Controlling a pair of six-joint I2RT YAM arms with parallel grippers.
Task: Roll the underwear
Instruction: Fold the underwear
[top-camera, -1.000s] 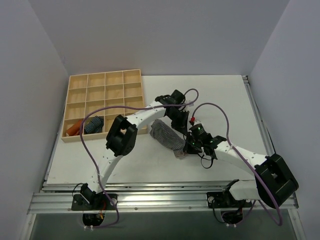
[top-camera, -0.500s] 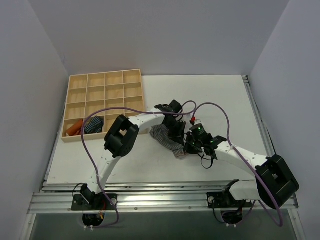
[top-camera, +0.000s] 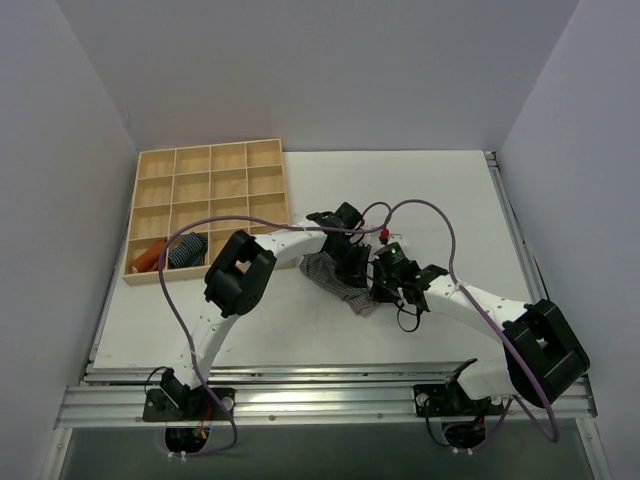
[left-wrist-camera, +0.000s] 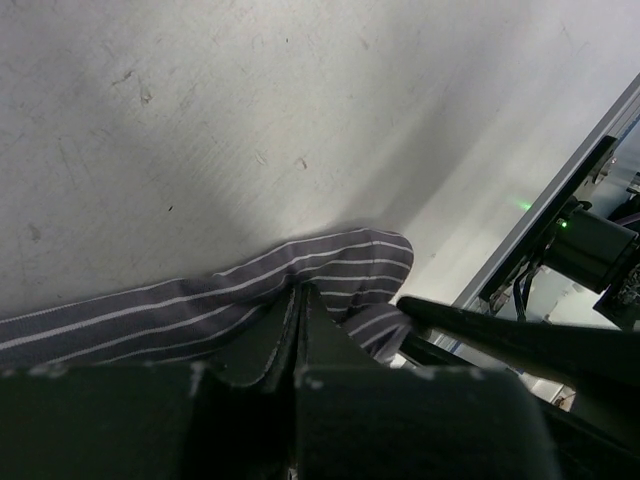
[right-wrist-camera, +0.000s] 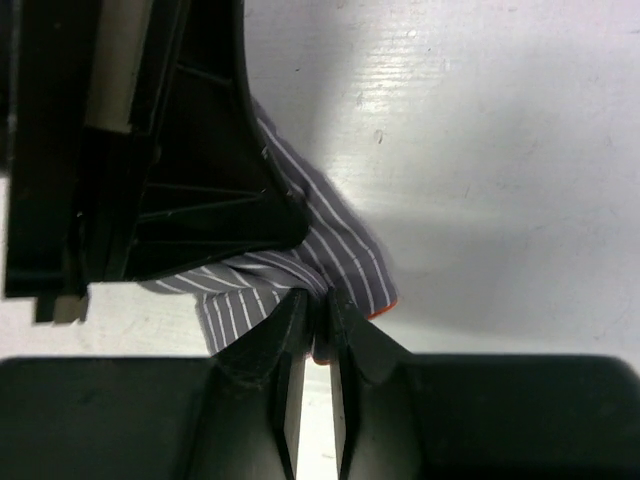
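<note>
Top view: underwear (top-camera: 333, 281) lies bunched on the white worktop (top-camera: 430, 190) near the middle, right of the wooden tray (top-camera: 210, 147) holding a blue striped roll (top-camera: 186, 250) and orange cloth (top-camera: 146, 259); left tool (top-camera: 352, 274) and right tool (top-camera: 381, 291) both meet at the cloth. Left wrist: left tool (left-wrist-camera: 300, 302) fully closed, tips pressed into a fold of the grey striped underwear (left-wrist-camera: 200, 312), pinch itself unclear. Right wrist: right tool (right-wrist-camera: 316, 312) nearly closed, nipping a gathered edge of the underwear (right-wrist-camera: 335, 240), left tool's black body (right-wrist-camera: 170, 170) just beside it
</note>
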